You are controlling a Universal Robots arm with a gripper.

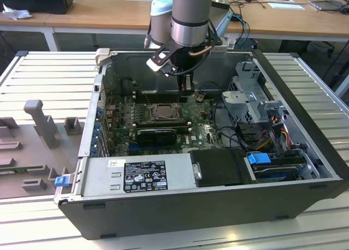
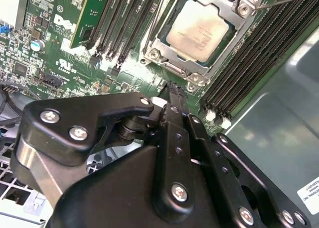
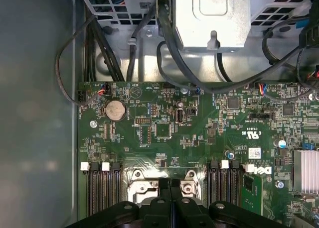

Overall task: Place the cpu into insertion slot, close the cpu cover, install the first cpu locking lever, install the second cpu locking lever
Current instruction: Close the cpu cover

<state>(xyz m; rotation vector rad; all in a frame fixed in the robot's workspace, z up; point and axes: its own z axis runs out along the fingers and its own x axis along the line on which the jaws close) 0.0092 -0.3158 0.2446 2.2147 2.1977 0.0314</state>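
Though near the fingers (image 2: 174, 111), the cpu (image 2: 199, 31) apart, in the insertion slot (image 2: 174, 70)

A white maker's logo (image 3: 257, 170) is printed on the green motherboard (image 3: 199, 133), with a small white sticker (image 3: 254, 153) near it. The cpu (image 2: 199, 29) bears faint print on its pale top — illegible. The power supply (image 1: 103, 180) carries a black label (image 1: 145, 176) — print too fine to make out.
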